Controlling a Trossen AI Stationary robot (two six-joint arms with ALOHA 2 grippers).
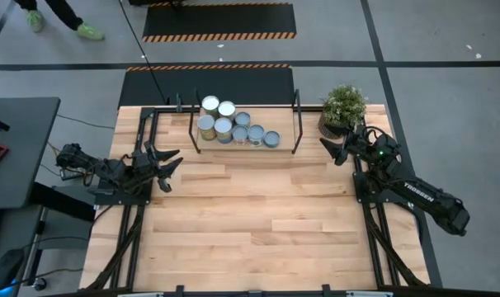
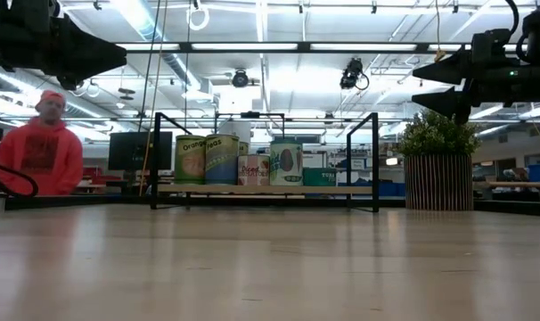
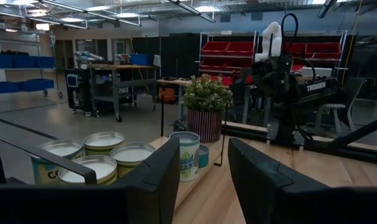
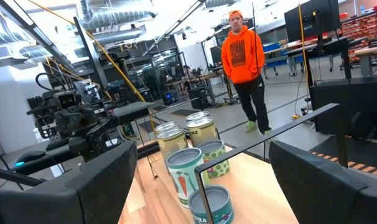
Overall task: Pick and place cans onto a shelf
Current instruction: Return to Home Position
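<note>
Several cans [image 1: 233, 128] with silvery round tops stand upright on the low light-wood shelf [image 1: 285, 144] with a black frame at the table's far middle; they also show in the low view [image 2: 239, 160], the left wrist view [image 3: 101, 155] and the right wrist view [image 4: 191, 155]. My left gripper [image 1: 169, 169] is partly shut and empty, above the table to the left of the shelf. My right gripper [image 1: 332, 150] is open and empty, above the table to the right of the shelf, beside the plant.
A potted green plant [image 1: 343, 107] stands at the far right corner, close to my right gripper. Black posts [image 1: 297, 107] rise at the shelf's ends. The bare wooden tabletop [image 1: 250, 223] stretches toward the near edge. A person in an orange hoodie [image 4: 241, 62] stands beyond the table.
</note>
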